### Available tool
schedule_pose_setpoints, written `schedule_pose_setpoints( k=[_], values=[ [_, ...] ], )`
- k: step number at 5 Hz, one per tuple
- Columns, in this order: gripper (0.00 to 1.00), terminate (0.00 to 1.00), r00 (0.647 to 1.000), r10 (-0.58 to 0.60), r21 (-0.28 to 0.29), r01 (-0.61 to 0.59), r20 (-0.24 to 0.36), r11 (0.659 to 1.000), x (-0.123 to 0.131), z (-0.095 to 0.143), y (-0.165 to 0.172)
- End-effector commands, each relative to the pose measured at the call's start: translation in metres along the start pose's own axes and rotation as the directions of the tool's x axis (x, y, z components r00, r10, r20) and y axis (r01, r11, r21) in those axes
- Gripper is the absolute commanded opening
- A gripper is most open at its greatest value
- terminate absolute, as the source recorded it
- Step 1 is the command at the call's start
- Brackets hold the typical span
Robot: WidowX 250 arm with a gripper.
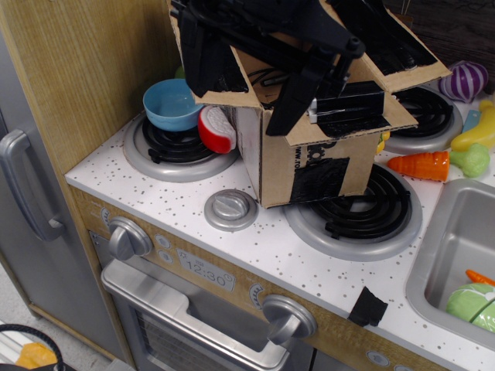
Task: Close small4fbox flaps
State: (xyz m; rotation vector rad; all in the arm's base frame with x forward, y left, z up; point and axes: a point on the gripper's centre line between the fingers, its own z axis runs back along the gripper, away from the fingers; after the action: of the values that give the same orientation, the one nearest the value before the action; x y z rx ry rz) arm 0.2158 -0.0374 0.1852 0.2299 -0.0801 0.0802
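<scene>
The small4fbox [305, 166], brown cardboard with black tape and black lettering on its side, stands on the front right burner [363, 216] of a toy stove. Its flaps are open and splayed outward. The front flap [352, 116] carries black tape and sticks out towards me. The right flap [402, 50] is largely black. The left flap [232, 93] angles up under the gripper. My black gripper [244, 104] reaches in from the top over the box opening, its fingers [203, 73] spread apart and empty. The box's inside is mostly hidden.
A blue bowl [172, 104] and a red-and-white toy [216, 130] sit on the left burner beside the box. An orange carrot [421, 164], a purple striped toy [464, 79] and a yellow toy [479, 127] lie to the right. The sink [445, 232] is at front right.
</scene>
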Motion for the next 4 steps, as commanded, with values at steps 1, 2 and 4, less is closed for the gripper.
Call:
schedule_pose_setpoints(
  k=[1,2,4],
  values=[
    [1.0,0.0,1.0,0.0,0.0,0.0,0.0,1.0,0.0,0.0,0.0],
    [1.0,0.0,0.997,0.068,-0.026,-0.067,0.038,0.997,-0.003,-0.017,-0.016],
    [1.0,0.0,0.989,0.11,-0.11,-0.099,0.094,0.989,0.0,-0.048,-0.037]
  ],
)
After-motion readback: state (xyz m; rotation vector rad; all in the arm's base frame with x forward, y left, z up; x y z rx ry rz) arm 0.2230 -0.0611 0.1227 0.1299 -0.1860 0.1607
